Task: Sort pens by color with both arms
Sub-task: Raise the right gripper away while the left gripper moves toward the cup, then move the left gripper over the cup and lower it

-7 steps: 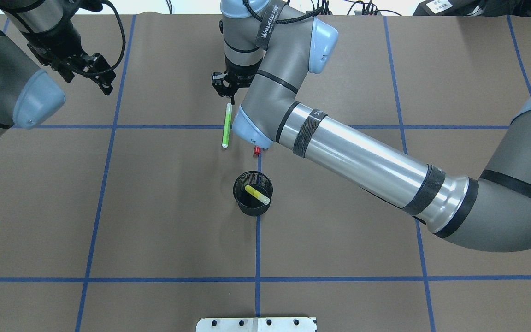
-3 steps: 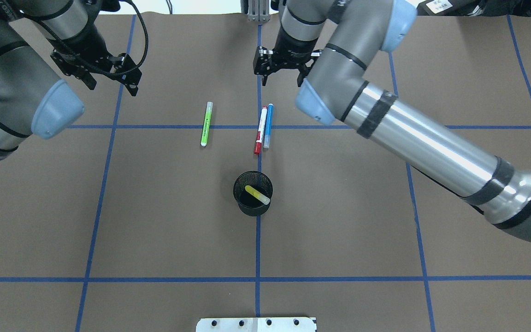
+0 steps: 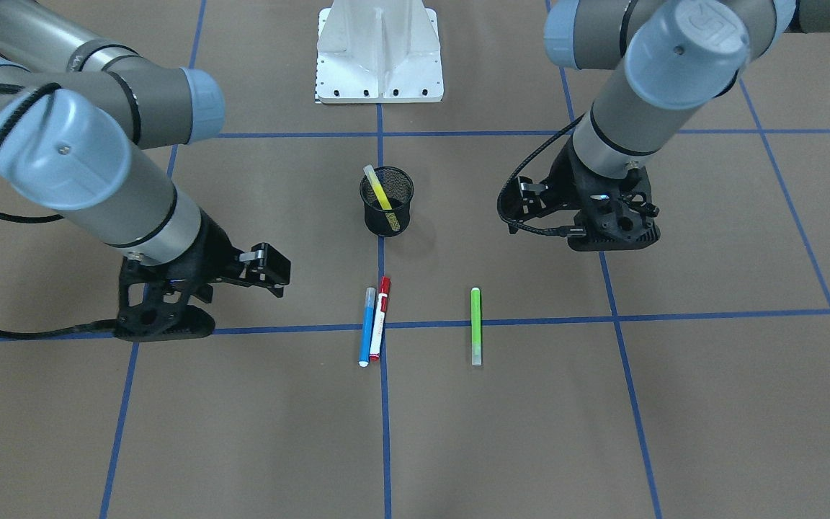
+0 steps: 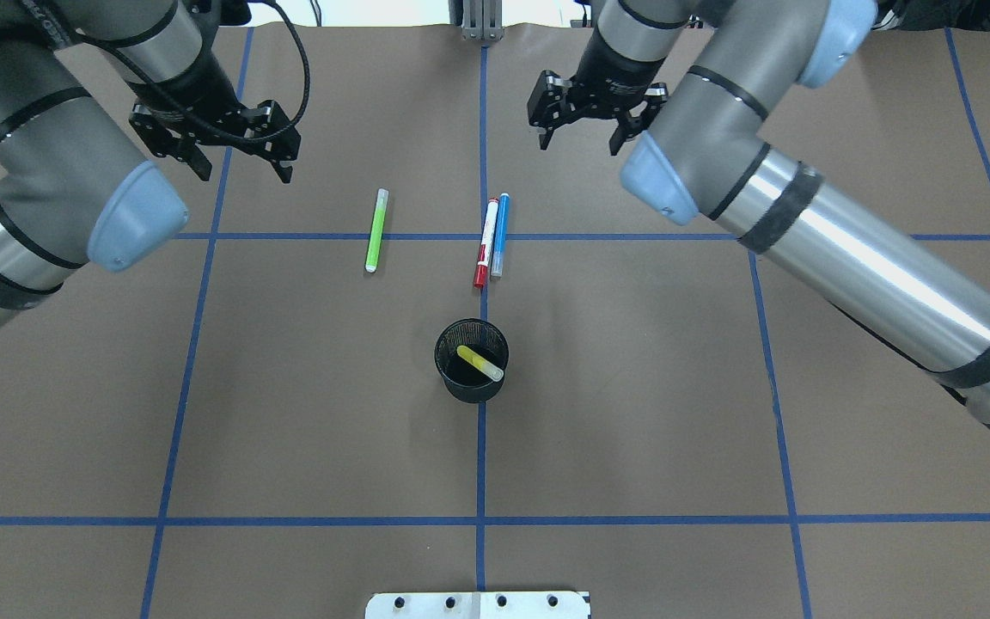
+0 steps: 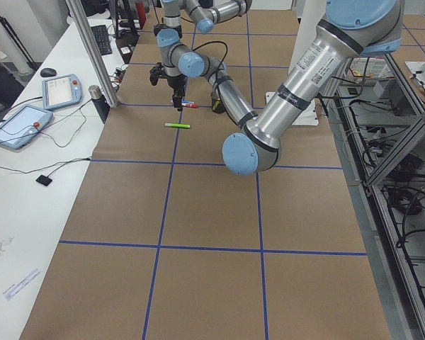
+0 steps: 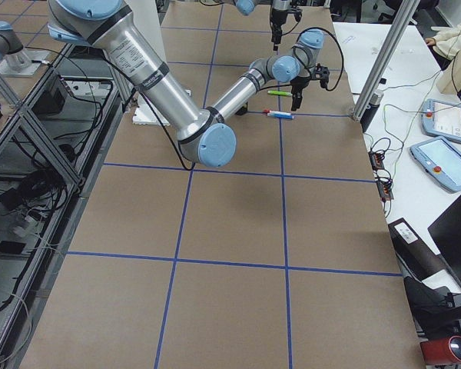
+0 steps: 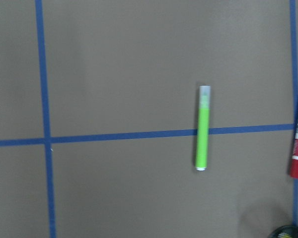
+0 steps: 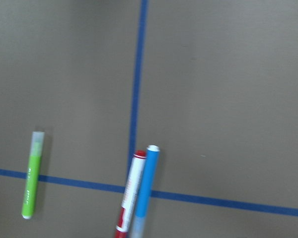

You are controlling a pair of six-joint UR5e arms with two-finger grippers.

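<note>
Leaning in the cup (image 4: 452, 391), the yellow pen (image 4: 479, 362) is nearest. Beyond lie the green pen (image 4: 375, 230) and the red-capped pen (image 4: 485, 243) touching the blue pen (image 4: 500, 235), all pointing lengthwise toward the grippers. The left gripper (image 4: 244, 168) is nearer the green one and the right gripper (image 4: 579, 142) is nearer the pair. Both are spread and empty.

The counter (image 4: 632, 387) bears a green pen (image 4: 375, 230) near the left claw (image 4: 241, 168), and a red-capped pen (image 4: 485, 242) touching a blue pen (image 4: 499, 234) near the right claw (image 4: 579, 142).

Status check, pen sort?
Left gripper, right gripper open, empty. Green pen alone; red-capped pen and blue pen side by side; yellow pen in cup. Nothing over them.
</note>
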